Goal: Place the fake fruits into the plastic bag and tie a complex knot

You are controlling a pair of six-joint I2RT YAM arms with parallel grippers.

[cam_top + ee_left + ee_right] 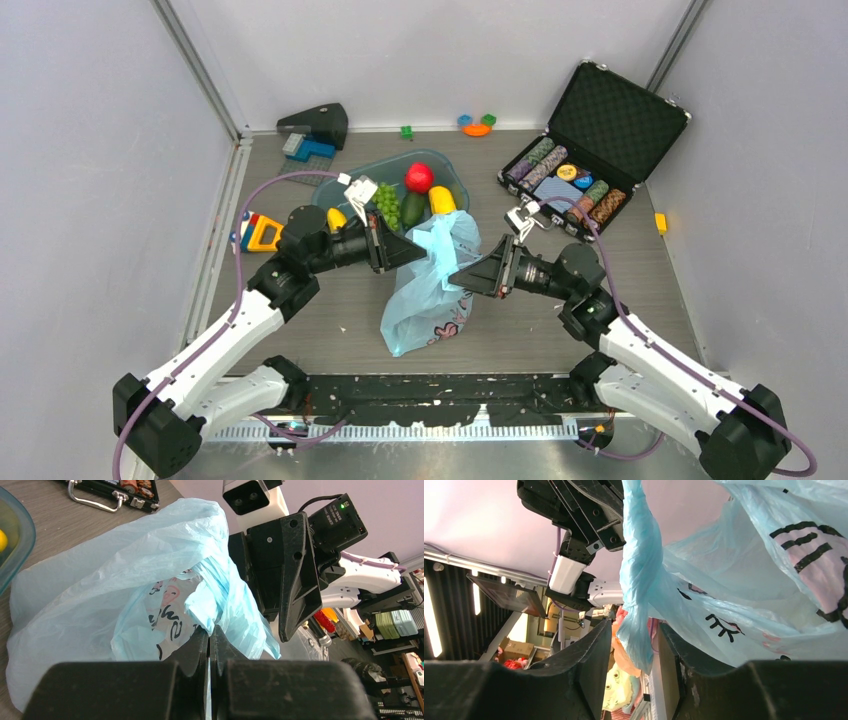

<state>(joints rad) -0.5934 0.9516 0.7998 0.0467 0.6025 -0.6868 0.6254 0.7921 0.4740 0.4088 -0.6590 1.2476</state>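
Bag [430, 300]: mid-tabletop, slumped, its upper part raised between the two arms. No knot is seen. Whether anything lies inside cannot be told. The fruits [419, 178] in view lie in the tub [395, 158] behind it: a red apple, green grapes, a dark green one and yellow ones. Judgement: loading is not begun, or barely so; filling and tying are both left to do.

Left tool [210, 635]: pressed together on a fold of bag plastic near the mouth. Right tool [631, 635]: spread about a twisted strand of the bag, with a gap on either side and no pinch made.

Clearances: the tub's near rim is just beside the bag's top; contact cannot be told. The open case [610, 120] sits close behind the right wrist, so rearward swing on that side looks tight. A toy [262, 232] lies near the left elbow. Bare tabletop [330, 330] in front of the bag and to both its sides offers the working room. Walls enclose left, right and rear.
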